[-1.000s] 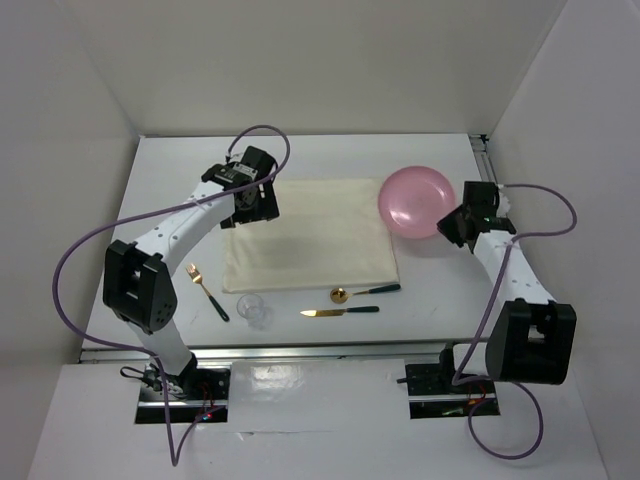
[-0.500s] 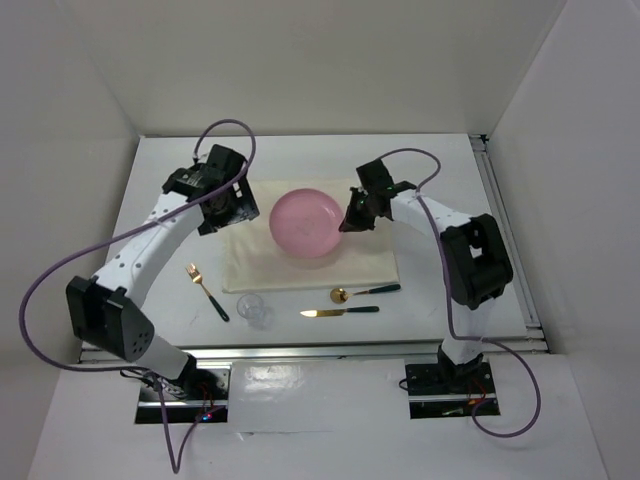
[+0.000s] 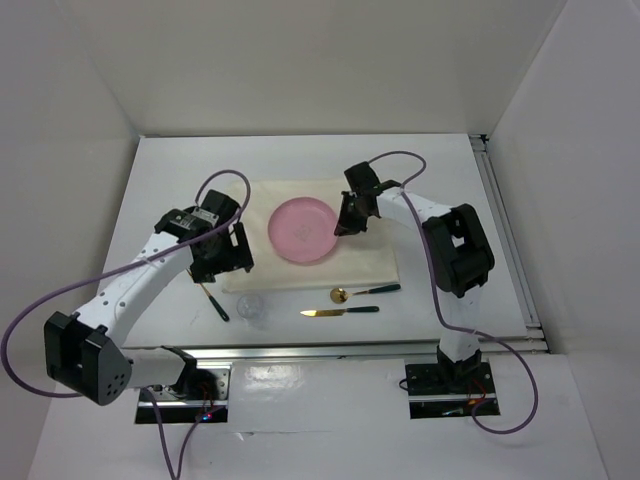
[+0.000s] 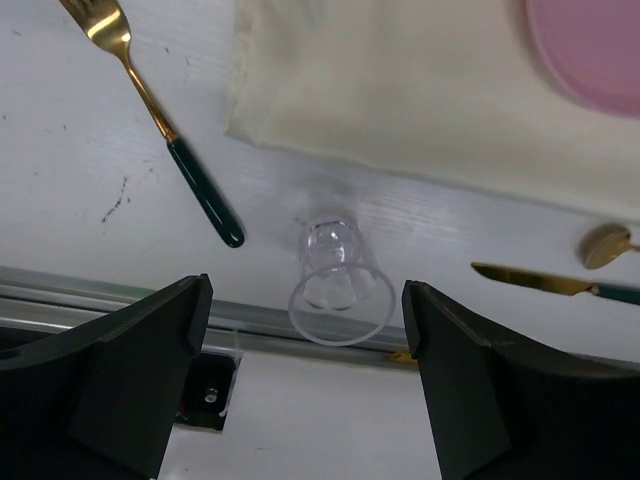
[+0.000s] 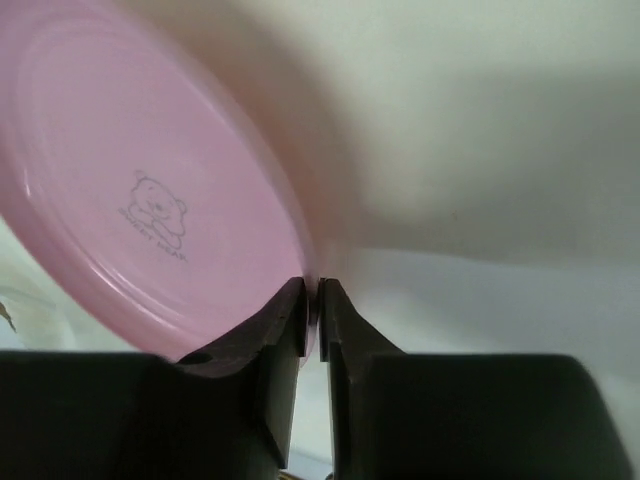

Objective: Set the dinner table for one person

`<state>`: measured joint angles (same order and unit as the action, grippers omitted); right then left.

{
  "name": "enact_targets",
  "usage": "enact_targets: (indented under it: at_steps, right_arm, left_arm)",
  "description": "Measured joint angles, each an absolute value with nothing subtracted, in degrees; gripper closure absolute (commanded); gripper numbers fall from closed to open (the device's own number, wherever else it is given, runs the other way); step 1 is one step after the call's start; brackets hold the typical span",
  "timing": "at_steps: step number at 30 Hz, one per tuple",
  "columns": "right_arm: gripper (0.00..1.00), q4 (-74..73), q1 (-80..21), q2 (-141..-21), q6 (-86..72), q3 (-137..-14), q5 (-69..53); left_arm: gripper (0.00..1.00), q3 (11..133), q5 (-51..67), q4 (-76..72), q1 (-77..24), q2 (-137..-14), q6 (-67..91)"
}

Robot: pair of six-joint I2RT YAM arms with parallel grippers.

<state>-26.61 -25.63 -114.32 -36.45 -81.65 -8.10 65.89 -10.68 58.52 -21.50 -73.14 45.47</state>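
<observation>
The dinner table (image 3: 170, 180) is a white tabletop with a cream placemat (image 3: 370, 265) on it. A pink plate (image 3: 300, 230) lies on the placemat. My right gripper (image 3: 340, 226) is shut on the plate's right rim (image 5: 313, 290). My left gripper (image 3: 222, 262) is open and empty above the table's near left, over a clear glass (image 4: 338, 280) that stands between its fingers in the left wrist view. A gold fork with a green handle (image 4: 165, 125) lies left of the glass. A gold knife (image 3: 340, 312) and a gold spoon (image 3: 365, 292) lie near the placemat's front edge.
The table's metal front rail (image 3: 330, 350) runs just below the glass and knife. White walls enclose the table at the back and both sides. The purple cables of both arms loop above the table.
My right gripper has carried the pink plate slightly left and lowered it flat onto the placemat. My left arm has swung toward the near edge, over the fork and glass.
</observation>
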Motion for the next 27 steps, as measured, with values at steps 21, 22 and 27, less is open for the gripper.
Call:
enact_targets:
  at_steps: [21, 22, 27]
  right_arm:
    - [0.04, -29.1, -22.4, -103.8, -34.7, -82.6, -5.8]
    - [0.04, -29.1, -21.8, -102.7, -34.5, -82.6, -5.7]
    - [0.04, -29.2, -18.6, -99.0, -34.0, -82.6, -4.9]
  left_arm:
    - [0.32, 48.3, -3.0, 55.3, -25.1, -62.9, 51.4]
    - [0.35, 47.5, -2.9, 54.7, -25.2, -62.7, 51.6]
    - [0.53, 44.0, -2.4, 51.0, -25.5, -62.4, 53.2]
